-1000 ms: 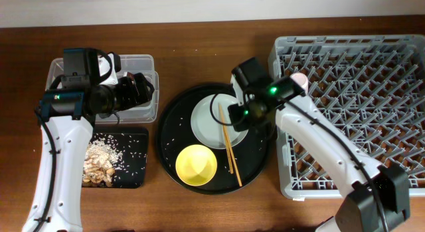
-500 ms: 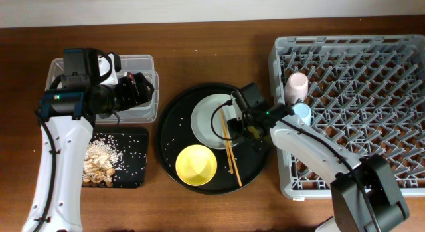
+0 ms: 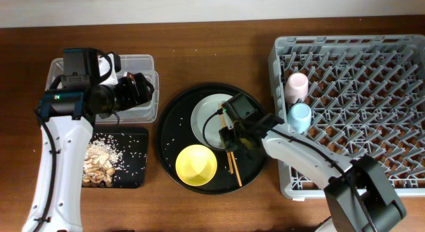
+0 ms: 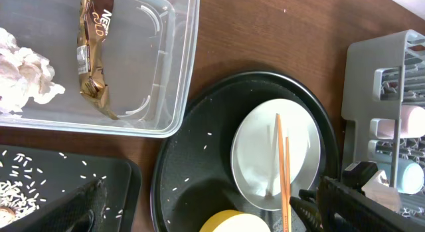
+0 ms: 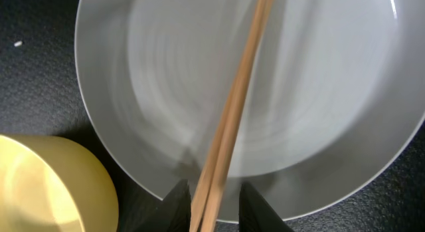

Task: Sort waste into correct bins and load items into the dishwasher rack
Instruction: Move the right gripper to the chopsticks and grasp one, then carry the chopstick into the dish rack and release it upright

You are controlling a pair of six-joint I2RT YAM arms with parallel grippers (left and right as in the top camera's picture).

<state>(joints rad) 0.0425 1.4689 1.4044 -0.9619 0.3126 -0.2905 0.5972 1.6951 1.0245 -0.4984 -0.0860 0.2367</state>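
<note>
On the round tray (image 3: 171, 119) mid-desk (image 3: 199, 46), chopsticks (image 3: 234, 167) lie across the plate (image 3: 206, 119) and run off its rim toward 5 o'clock. Right end effector (image 5: 216, 207) straddles them at the plate's 6 o'clock edge, fingers (image 5: 178, 204) close on either side; can't tell if it pinches them. Left end effector (image 3: 138, 89) is wide open and empty, over the tub (image 3: 143, 62) at 9 o'clock.

Sticks look light, stiff, thin and smooth, likely to scissor or roll apart. Best taken as a pair, near mid-length. Plate underneath looks slick and probably breakable, so pressing down risks skating.

Bowl (image 3: 196, 164) sits just beside at 7 o'clock, crowding that side. Rack (image 3: 372, 79) at 3 o'clock holds the pink cup (image 3: 297, 86) and blue cup (image 3: 300, 116) by its near wall, in the way of a straight carry.
</note>
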